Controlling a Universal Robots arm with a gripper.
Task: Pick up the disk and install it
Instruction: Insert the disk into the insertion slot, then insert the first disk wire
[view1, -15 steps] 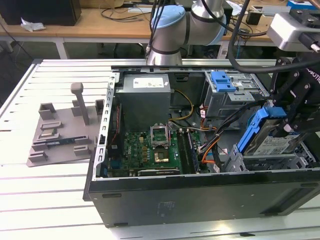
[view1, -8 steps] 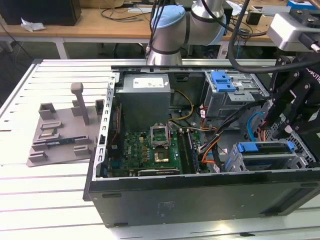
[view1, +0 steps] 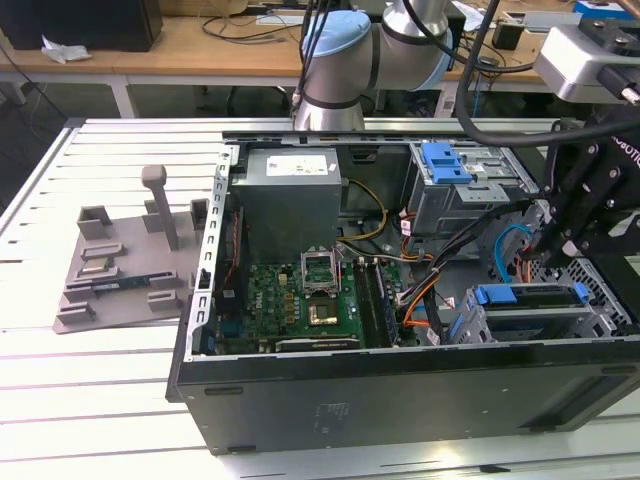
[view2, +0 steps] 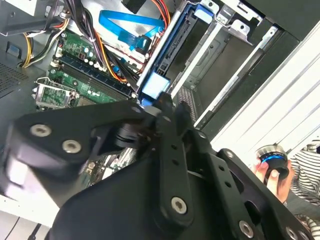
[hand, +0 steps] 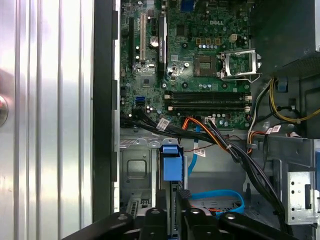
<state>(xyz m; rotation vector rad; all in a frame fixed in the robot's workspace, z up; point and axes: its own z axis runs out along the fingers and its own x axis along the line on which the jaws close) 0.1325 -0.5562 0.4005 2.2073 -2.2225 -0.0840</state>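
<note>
Pincer (hand: 173, 199) inside computer case (view1: 400, 392), whether apart or clamped unclear, near blue-railed disk (view1: 530, 296), white label (view1: 303, 166) on power supply (view1: 290, 208)

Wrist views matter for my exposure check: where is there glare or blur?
First wrist view: the slatted table glares white. Second wrist view: the gripper is blurred close up, the table beyond washed out. Exterior view: the computer case is evenly lit.

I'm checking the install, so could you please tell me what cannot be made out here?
Label of the disk: exterior view, blue edge up, flat sides sunk in the computer case.
Near end of the disk: second wrist view, covered by the gripper.
Small parts on the stand: exterior view, too small.
A hand: second wrist view, partly behind the gripper.
</note>
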